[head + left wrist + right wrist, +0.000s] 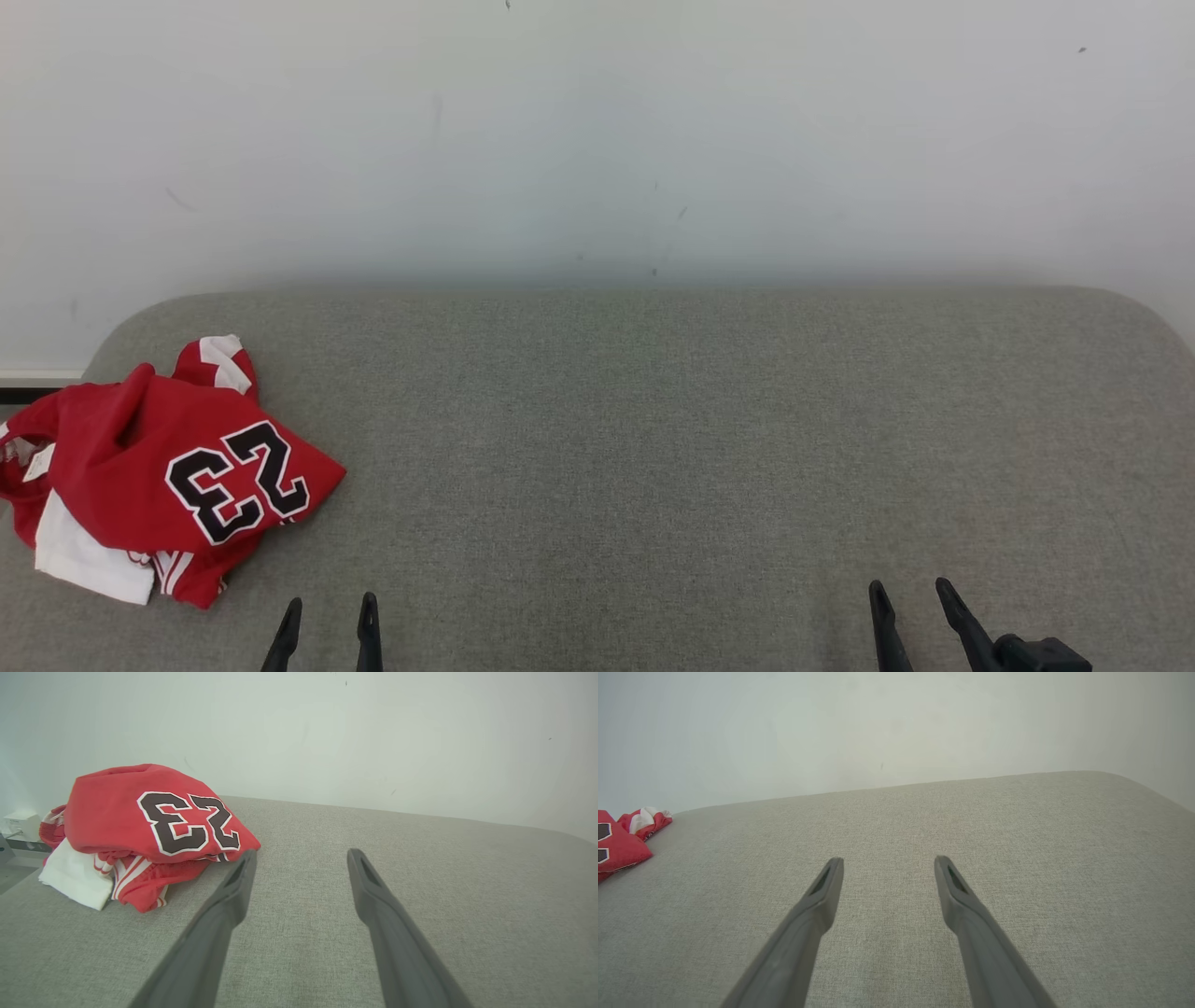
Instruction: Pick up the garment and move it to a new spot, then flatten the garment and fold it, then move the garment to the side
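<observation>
Overall, a pale wall [597, 140] rises behind the worktop [653, 448], a wide grey fabric-covered surface with rounded far corners. Most of the worktop lies bare.

At the worktop's left end, close to its left edge, the garment [177, 467] sits in a crumpled heap. It is red with white panels and striped trim. A black "23" [238, 481] outlined in white faces up on the top fold, and a white panel [89, 560] sticks out on the side towards the worktop's near edge. A small white label [39, 462] shows at the heap's outer side.

Over the worktop's near edge, towards its left end, the left claw [331, 600] has its two dark fingers spread wide and holds nothing. In the head view a strip of bare worktop separates it from the garment. Towards the worktop's right end, also over the near edge, the right claw [909, 585] is likewise spread wide and empty, with bare fabric under it.

Beyond the worktop's left edge, the left wrist view shows a small white box [21, 823] against the wall.
</observation>
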Tool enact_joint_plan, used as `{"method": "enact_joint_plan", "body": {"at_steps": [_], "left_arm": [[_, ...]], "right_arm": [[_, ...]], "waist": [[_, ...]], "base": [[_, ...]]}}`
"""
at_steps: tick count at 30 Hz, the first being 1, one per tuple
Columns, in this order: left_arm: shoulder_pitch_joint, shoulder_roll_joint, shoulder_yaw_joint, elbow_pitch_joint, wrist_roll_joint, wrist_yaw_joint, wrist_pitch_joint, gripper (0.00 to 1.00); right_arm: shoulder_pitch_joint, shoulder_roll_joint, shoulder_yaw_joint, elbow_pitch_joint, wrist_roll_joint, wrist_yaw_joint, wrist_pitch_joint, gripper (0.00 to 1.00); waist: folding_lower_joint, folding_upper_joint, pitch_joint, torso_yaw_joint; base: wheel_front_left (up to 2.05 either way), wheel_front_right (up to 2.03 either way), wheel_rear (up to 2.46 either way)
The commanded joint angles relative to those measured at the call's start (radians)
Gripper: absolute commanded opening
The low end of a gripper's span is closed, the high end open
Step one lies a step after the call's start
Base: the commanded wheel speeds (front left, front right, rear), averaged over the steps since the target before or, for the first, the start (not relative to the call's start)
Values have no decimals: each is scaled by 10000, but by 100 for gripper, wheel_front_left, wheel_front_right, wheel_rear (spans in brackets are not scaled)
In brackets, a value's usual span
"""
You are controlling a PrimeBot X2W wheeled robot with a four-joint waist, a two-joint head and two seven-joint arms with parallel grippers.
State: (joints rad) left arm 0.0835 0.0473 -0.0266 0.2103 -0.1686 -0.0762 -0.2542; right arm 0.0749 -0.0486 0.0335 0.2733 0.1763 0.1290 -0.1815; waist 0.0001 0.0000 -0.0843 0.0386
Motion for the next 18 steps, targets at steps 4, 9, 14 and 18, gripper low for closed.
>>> {"method": "enact_joint_plan", "body": {"at_steps": [4,9,14,18], "left_arm": [[189,54,-19,1,373,42,-139,100],[175,54,-11,-3,307,42,-119,100],[169,52,-51,-25,235,58,-119,100],[177,52,-76,-36,241,83,-119,100]], "right_arm": [[70,-30,42,37,-328,32,-135,100],[72,-29,58,5,-324,32,-131,100],[49,-29,39,43,-295,32,-156,100],[40,-29,51,59,-319,32,-159,100]], "waist": [[-1,0,-35,12],[-1,0,-48,9],[-1,0,-50,18],[-1,0,-35,33]], "base": [[0,0,0],[0,0,0],[0,0,0],[0,0,0]]}}
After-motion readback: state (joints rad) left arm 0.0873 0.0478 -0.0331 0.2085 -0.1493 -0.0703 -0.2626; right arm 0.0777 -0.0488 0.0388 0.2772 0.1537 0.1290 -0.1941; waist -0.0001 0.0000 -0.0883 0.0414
